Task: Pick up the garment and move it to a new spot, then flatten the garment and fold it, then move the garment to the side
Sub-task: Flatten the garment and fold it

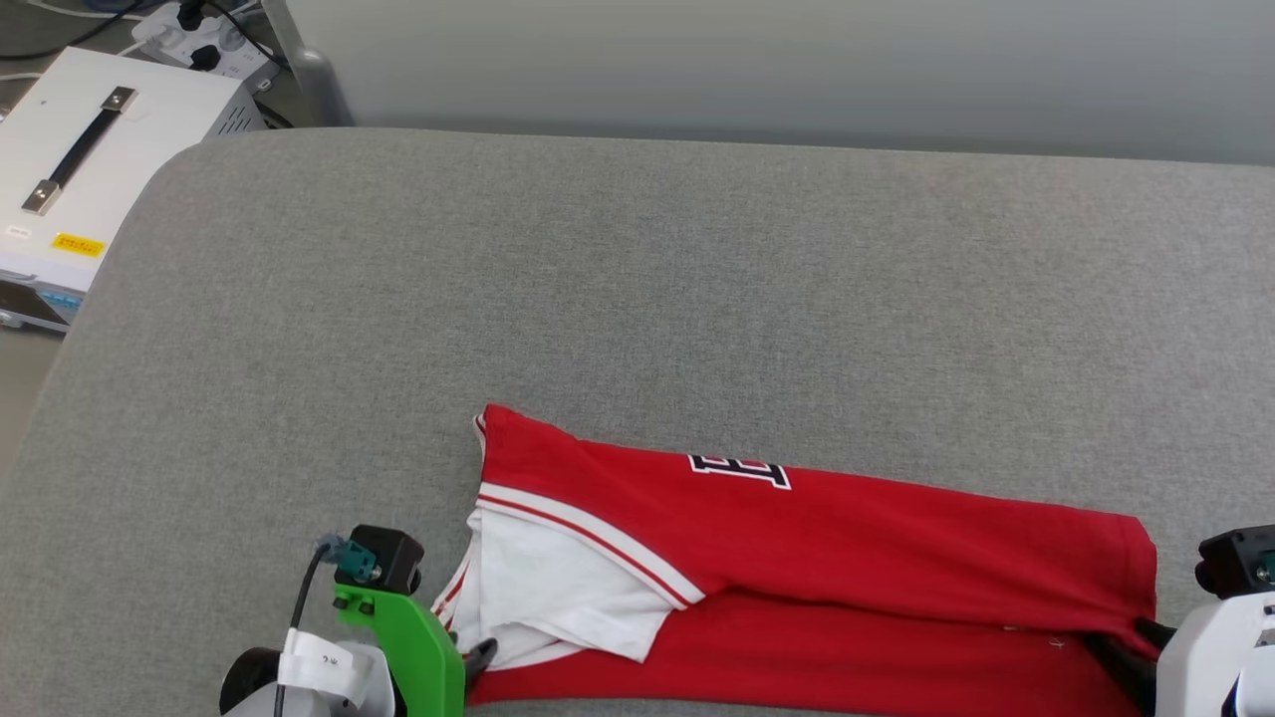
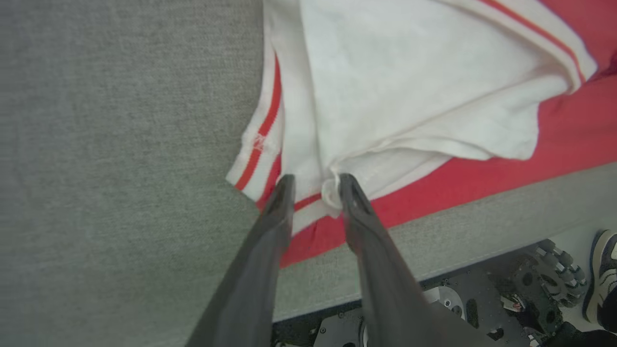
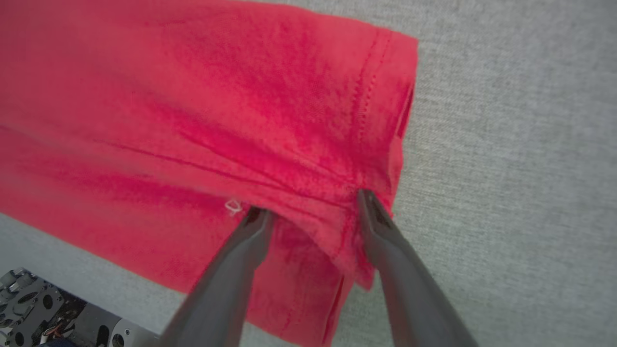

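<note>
Red garment (image 1: 847,538) lies folded lengthwise into a long band along the near edge of the grey fabric-covered table (image 1: 637,279), running from left to right in the head view. Its white sleeve (image 1: 558,588), with red-and-white striped trim, is folded over the red body at the left end. Part of a black-and-white printed letter (image 1: 739,470) shows at the far fold.

The left end effector (image 2: 316,182) is at the sleeve end. Its two dark fingers stand a little apart over the striped hem, with a small bunch of white fabric just beside the right-hand finger – parted, not pinching it. A green bracket (image 1: 408,637) sits on that wrist.

The right end effector (image 3: 313,205) is at the opposite end, by the stitched bottom hem (image 3: 366,96). Its fingers are spread wide, the tips touching the red cloth on either side of a soft ridge – open, nothing clamped.

Beyond the table's rounded left corner stands a white equipment box (image 1: 90,169) with a black handle, and a power strip (image 1: 199,40) behind it. Below the table edge, the left wrist view shows the robot's base (image 2: 544,289) and a shoe (image 2: 602,274) on the floor.
</note>
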### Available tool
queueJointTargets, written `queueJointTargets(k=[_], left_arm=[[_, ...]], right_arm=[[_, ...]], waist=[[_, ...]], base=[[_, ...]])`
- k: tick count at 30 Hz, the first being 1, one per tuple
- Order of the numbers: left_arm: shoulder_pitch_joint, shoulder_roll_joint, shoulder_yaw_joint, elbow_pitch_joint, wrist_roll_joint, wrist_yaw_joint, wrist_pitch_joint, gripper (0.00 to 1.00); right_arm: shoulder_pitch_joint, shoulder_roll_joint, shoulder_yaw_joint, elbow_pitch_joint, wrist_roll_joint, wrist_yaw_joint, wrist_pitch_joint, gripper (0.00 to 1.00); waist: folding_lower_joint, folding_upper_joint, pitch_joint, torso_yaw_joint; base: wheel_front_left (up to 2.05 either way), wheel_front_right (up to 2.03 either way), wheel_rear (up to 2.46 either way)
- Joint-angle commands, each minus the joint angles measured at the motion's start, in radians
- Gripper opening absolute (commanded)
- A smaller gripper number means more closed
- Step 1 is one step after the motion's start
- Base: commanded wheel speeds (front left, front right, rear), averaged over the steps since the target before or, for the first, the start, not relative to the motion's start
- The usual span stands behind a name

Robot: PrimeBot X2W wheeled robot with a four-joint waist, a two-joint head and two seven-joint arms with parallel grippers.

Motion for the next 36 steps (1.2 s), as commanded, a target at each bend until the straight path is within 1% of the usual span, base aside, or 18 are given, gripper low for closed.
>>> queueJointTargets(k=[1, 4, 8, 10, 14, 18, 19, 22, 25, 27, 29, 32, 34, 36], left_arm=[[0.000, -0.003, -0.003, 0.012, 0.014, 0.005, -0.009, 1.00], [0.001, -0.017, 0.002, 0.025, 0.016, 0.002, -0.038, 1.00], [0.008, -0.029, 0.023, 0.022, 0.004, 0.004, -0.076, 1.00], [0.011, -0.031, 0.041, 0.010, 0.000, 0.014, -0.100, 1.00], [0.019, -0.039, 0.084, -0.027, 0.000, 0.042, -0.170, 1.00], [0.027, -0.056, 0.128, -0.065, 0.003, 0.063, -0.256, 1.00], [0.030, -0.061, 0.141, -0.071, 0.002, 0.066, -0.279, 1.00], [0.023, -0.055, 0.158, -0.064, 0.051, 0.075, -0.359, 1.00], [0.015, -0.065, 0.176, -0.047, 0.088, 0.063, -0.458, 1.00], [0.012, -0.069, 0.186, -0.034, 0.105, 0.045, -0.517, 1.00], [0.005, -0.073, 0.201, -0.017, 0.120, 0.035, -0.572, 1.00], [-0.014, -0.066, 0.211, 0.012, 0.168, 0.028, -0.619, 1.00], [-0.020, -0.079, 0.237, 0.018, 0.179, 0.021, -0.639, 1.00], [-0.023, -0.096, 0.267, 0.019, 0.187, 0.009, -0.648, 1.00]], right_arm=[[-0.007, 0.004, 0.006, 0.013, 0.001, -0.001, -0.001, 1.00], [-0.005, 0.007, 0.009, 0.012, 0.017, -0.001, 0.009, 1.00], [0.001, 0.016, -0.034, -0.013, 0.061, -0.001, 0.036, 1.00], [0.007, 0.018, -0.059, -0.036, 0.072, -0.001, 0.061, 1.00], [0.021, 0.045, -0.135, -0.085, 0.095, -0.001, 0.142, 1.00], [0.027, 0.107, -0.229, -0.129, 0.079, -0.001, 0.224, 1.00], [0.023, 0.135, -0.263, -0.136, 0.067, -0.001, 0.239, 1.00], [0.015, 0.199, -0.327, -0.151, 0.021, -0.001, 0.289, 1.00], [-0.001, 0.262, -0.393, -0.148, -0.037, -0.001, 0.321, 1.00], [-0.022, 0.320, -0.450, -0.130, -0.047, -0.001, 0.338, 1.00], [-0.048, 0.363, -0.501, -0.108, -0.068, -0.001, 0.354, 1.00], [-0.078, 0.397, -0.539, -0.087, -0.115, -0.001, 0.366, 1.00], [-0.095, 0.421, -0.568, -0.067, -0.127, -0.001, 0.372, 1.00], [-0.111, 0.431, -0.592, -0.045, -0.154, -0.001, 0.372, 1.00]], waist=[[0.0000, 0.0000, -0.005, -0.004], [0.0000, 0.0000, -0.014, -0.006], [0.0000, 0.0000, -0.033, -0.010], [0.0000, 0.0000, -0.042, -0.011], [0.0000, 0.0000, -0.062, -0.014], [0.0000, 0.0000, -0.072, -0.015], [0.0000, 0.0000, -0.072, -0.015], [0.0000, 0.0000, -0.069, -0.013], [0.0000, 0.0000, -0.054, -0.010], [0.0000, 0.0000, -0.041, -0.009], [0.0000, 0.0000, -0.025, -0.004], [0.0000, 0.0000, 0.000, 0.003], [0.0000, 0.0000, 0.016, 0.007], [0.0000, 0.0000, 0.033, 0.013]], base=[[0.00, 0.00, 0.00], [0.00, 0.00, 0.00], [0.00, 0.00, 0.00], [0.00, 0.00, 0.00], [0.00, 0.00, 0.00], [0.00, 0.00, 0.00], [0.00, 0.00, 0.00], [0.00, 0.00, 0.00], [0.00, 0.00, 0.00], [0.00, 0.00, 0.00], [0.00, 0.00, 0.00], [0.00, 0.00, 0.00], [0.00, 0.00, 0.00], [0.00, 0.00, 0.00]])
